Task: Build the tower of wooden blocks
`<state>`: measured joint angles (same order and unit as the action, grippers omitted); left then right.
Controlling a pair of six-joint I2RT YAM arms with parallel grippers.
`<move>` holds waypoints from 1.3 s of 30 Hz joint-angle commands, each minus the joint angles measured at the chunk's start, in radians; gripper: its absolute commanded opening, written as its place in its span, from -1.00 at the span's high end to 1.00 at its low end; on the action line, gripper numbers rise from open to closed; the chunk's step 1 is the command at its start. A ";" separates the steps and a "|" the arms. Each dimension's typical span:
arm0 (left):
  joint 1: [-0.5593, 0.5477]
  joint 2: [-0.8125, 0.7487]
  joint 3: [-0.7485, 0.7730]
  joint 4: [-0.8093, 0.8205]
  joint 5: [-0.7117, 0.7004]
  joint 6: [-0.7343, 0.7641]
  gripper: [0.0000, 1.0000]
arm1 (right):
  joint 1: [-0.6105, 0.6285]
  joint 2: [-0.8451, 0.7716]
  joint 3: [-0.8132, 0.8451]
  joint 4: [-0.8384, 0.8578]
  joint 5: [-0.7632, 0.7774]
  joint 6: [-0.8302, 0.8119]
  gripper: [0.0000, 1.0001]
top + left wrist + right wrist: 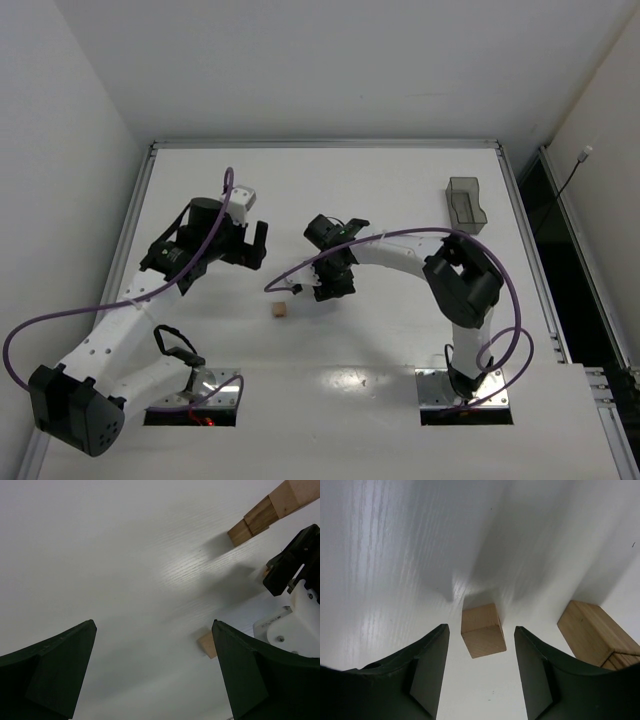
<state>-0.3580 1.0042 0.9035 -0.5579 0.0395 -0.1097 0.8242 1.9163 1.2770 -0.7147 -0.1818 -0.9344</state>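
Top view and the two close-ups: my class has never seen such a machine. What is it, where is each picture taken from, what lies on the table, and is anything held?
The machine is two robot arms bolted at the near edge of a white table. The wide picture comes from a camera above and behind them. The other two come from a camera on each wrist, so the dark shapes at the bottom are that arm's own fingers. On the table stand a short tower of wooden cubes, two loose cubes and, at the far right, a grey plastic box. The left hand is wide open and empty. The right hand is open too. One loose cube shows between its fingers, not gripped.
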 commanded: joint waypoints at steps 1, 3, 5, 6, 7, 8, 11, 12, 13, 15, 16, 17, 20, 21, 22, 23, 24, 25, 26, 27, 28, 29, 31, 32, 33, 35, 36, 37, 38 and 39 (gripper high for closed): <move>0.014 0.007 -0.014 0.033 0.017 0.001 -0.99 | -0.005 0.004 0.045 -0.011 -0.004 -0.023 -0.04; 0.024 0.007 -0.014 0.033 0.017 0.001 -0.99 | -0.005 0.004 0.056 -0.011 -0.004 -0.023 -0.06; 0.024 0.007 -0.014 0.033 0.026 0.001 -0.99 | -0.005 0.004 0.056 -0.011 -0.004 -0.023 -0.06; 0.024 0.007 -0.014 0.033 0.026 0.001 -0.99 | -0.005 0.013 0.056 -0.020 0.005 -0.023 -0.06; 0.024 0.007 -0.014 0.033 0.026 0.001 -0.99 | -0.005 0.013 0.056 -0.020 0.005 -0.032 -0.06; 0.024 0.007 -0.014 0.033 0.026 0.001 -0.99 | -0.005 0.013 0.056 -0.020 0.005 -0.041 -0.06; 0.024 0.007 -0.014 0.033 0.026 0.001 -0.99 | -0.005 0.013 0.045 -0.029 0.005 -0.053 -0.06; 0.024 0.007 -0.014 0.033 0.026 0.001 -0.99 | -0.005 0.013 0.045 -0.040 0.005 -0.069 -0.06; 0.024 0.007 -0.014 0.033 0.036 0.001 -0.99 | -0.005 0.013 0.045 -0.040 0.005 -0.078 -0.06; 0.024 0.016 -0.014 0.033 0.036 0.001 -0.99 | -0.005 0.013 0.035 -0.064 0.005 -0.101 -0.06; 0.024 0.016 -0.014 0.033 0.036 0.001 -0.99 | -0.005 0.023 0.035 -0.065 0.005 -0.101 -0.06; 0.024 0.016 -0.014 0.033 0.036 0.001 -0.99 | -0.005 0.023 0.035 -0.065 0.005 -0.115 -0.06; 0.033 0.026 -0.014 0.042 0.036 0.001 -0.99 | -0.005 0.023 0.035 -0.074 0.005 -0.124 -0.06; 0.033 0.027 -0.014 0.042 0.036 0.001 -0.99 | -0.005 0.023 0.035 -0.074 0.005 -0.124 -0.06; 0.033 0.027 -0.014 0.042 0.046 0.001 -0.99 | -0.005 0.023 0.035 -0.074 0.005 -0.124 -0.06; 0.033 0.027 -0.014 0.042 0.046 0.001 -0.99 | -0.005 0.023 0.035 -0.074 -0.004 -0.124 -0.06; 0.033 0.027 -0.014 0.042 0.046 -0.008 -0.99 | -0.005 0.023 0.035 -0.074 -0.004 -0.124 -0.06; 0.033 0.027 -0.014 0.042 0.046 -0.008 -0.99 | -0.005 0.023 0.035 -0.074 -0.004 -0.124 -0.06; 0.033 0.027 -0.014 0.042 0.046 -0.008 -0.99 | -0.005 0.023 0.025 -0.065 -0.004 -0.124 -0.06; 0.033 0.027 -0.014 0.042 0.046 -0.008 -0.99 | -0.005 0.023 0.025 -0.065 -0.004 -0.124 -0.06; 0.042 0.027 -0.014 0.042 0.046 -0.008 -0.99 | 0.004 0.032 0.025 -0.065 -0.004 -0.124 -0.06; 0.042 0.027 -0.014 0.042 0.056 -0.008 -0.99 | 0.004 0.032 0.025 -0.065 -0.004 -0.124 -0.06; 0.042 0.027 -0.014 0.042 0.056 -0.008 -0.99 | 0.004 0.032 0.025 -0.065 0.005 -0.124 -0.06; 0.042 0.027 -0.014 0.042 0.056 -0.008 -0.99 | 0.004 0.042 0.036 -0.065 0.005 -0.124 -0.06; 0.042 0.036 -0.014 0.042 0.056 -0.008 -0.99 | 0.004 0.043 0.036 -0.065 0.005 -0.124 -0.06; 0.051 0.036 -0.014 0.042 0.056 -0.008 -0.99 | 0.004 0.043 0.045 -0.065 0.014 -0.124 -0.06; 0.051 0.036 -0.014 0.042 0.056 -0.008 -0.99 | 0.004 0.052 0.045 -0.065 0.015 -0.124 -0.06; 0.051 0.036 -0.014 0.042 0.056 -0.008 -0.99 | 0.004 0.052 0.045 -0.065 0.015 -0.124 -0.06; 0.051 0.036 -0.014 0.042 0.056 -0.008 -0.99 | 0.004 0.052 0.045 -0.065 0.015 -0.124 -0.06; 0.051 0.036 -0.014 0.042 0.065 -0.008 -0.99 | 0.004 0.052 0.045 -0.065 0.015 -0.124 -0.06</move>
<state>-0.3202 1.0435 0.8932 -0.5442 0.0830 -0.1131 0.8246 1.9633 1.2980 -0.7795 -0.1627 -1.0416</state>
